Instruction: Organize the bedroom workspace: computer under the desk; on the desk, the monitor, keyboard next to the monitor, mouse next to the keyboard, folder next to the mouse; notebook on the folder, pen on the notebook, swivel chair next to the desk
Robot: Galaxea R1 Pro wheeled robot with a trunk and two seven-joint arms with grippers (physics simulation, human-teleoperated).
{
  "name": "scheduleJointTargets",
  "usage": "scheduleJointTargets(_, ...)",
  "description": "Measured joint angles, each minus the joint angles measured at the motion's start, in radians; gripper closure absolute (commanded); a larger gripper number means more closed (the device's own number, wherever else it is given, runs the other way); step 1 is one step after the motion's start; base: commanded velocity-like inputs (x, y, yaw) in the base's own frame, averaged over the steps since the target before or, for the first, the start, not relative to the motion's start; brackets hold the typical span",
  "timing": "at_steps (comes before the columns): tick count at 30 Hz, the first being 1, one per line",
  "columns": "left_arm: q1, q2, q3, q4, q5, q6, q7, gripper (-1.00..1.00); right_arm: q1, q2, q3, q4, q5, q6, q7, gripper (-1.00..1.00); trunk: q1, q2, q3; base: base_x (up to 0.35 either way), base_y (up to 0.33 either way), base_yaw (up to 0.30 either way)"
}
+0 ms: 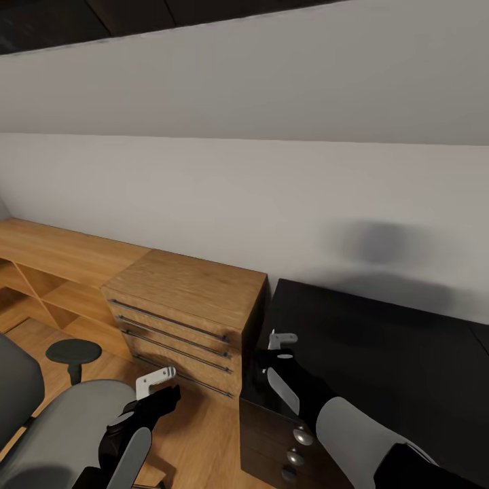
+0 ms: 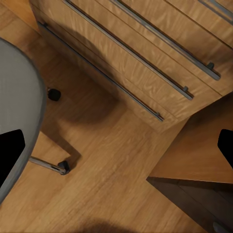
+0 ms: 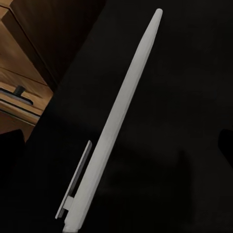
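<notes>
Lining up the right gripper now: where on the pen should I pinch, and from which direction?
Probably the plain middle of the pen's barrel, away from the clip and the tapered tip. It looks to lie flat on the black desk, so come straight down with the right gripper, fingers straddling the barrel crosswise.

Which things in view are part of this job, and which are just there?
Job:
- pen, lying on the desk
- desk, black top

Not the job:
- swivel chair, grey seat
- wooden drawer cabinet
- low wooden shelving
- wooden floor
</notes>
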Motion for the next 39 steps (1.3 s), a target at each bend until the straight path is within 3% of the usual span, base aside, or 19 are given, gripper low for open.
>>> scheduleJointTargets(16,0.000,-0.003,0.002,-0.007,0.004,0.001,0.002,-1.00,0.000,0.000,-0.005,0.003,0.000,0.013,-0.001,-1.00,0.000,0.000,0.000,0.000,0.000,0.000)
scheduleJointTargets(21,0.000,-0.005,0.003,-0.008,0.004,0.000,0.003,-1.00,0.000,0.000,-0.006,0.003,0.000,0.014,-0.001,-1.00,0.019,-0.035,-0.016,0.000,0.000,0.000)
scheduleJointTargets(27,0.000,-0.006,0.004,-0.008,0.005,0.000,0.003,-1.00,-0.001,0.000,-0.006,0.003,0.000,0.014,-0.001,-1.00,0.019,-0.035,-0.016,0.000,0.000,0.000)
scheduleJointTargets(33,0.000,-0.006,0.004,-0.008,0.004,0.000,0.003,-1.00,0.000,0.000,-0.006,0.003,0.000,0.014,-0.001,-1.00,0.042,-0.077,-0.034,0.000,0.000,0.000)
scheduleJointTargets(39,0.000,-0.006,0.004,-0.009,0.004,0.000,0.003,-1.00,-0.001,0.000,-0.006,0.003,0.000,0.014,-0.001,-1.00,0.042,-0.077,-0.034,0.000,0.000,0.000)
